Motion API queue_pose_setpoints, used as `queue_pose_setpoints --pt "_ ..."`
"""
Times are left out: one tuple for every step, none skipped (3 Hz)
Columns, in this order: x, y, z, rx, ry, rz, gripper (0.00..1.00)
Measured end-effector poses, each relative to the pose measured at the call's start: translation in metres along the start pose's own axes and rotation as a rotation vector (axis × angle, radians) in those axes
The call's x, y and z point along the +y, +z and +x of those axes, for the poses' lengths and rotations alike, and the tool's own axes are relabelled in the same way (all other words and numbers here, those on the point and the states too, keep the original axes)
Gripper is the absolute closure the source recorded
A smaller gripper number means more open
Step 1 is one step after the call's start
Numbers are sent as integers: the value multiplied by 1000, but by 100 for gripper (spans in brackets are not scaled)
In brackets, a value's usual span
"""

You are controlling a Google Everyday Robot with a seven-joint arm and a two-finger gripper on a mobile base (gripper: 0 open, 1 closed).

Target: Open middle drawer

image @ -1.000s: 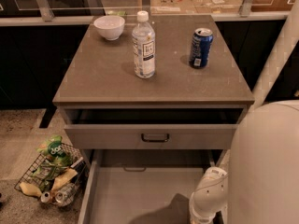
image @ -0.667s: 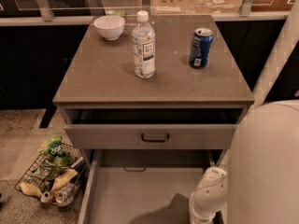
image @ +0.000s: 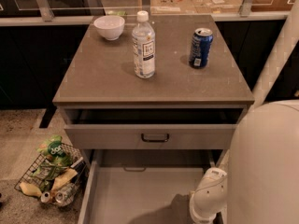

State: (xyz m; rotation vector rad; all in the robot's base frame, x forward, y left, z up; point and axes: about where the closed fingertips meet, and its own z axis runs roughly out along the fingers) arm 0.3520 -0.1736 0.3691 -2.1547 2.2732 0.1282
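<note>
The grey middle drawer [image: 135, 195], pale grey inside, stands pulled far out beneath the slightly open grey top drawer [image: 117, 136] with its black loop handle. Over its right part hangs the white tool [image: 207, 204]; open or closed, I cannot tell.

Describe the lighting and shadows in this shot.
Camera view: bottle and can cast soft shadows leftward on the tabletop; the white arm shadows the floor of the open middle drawer; surroundings are dim; the gripper is out of frame.

Pulled-out grey drawer [image: 140, 195] lies free from above; white robot arm [image: 208, 203] blocks its right side, hand hidden below.
</note>
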Motion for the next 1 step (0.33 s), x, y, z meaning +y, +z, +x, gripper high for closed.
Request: queue_pose_setpoints --pt "0 0 0 0 0 0 0"
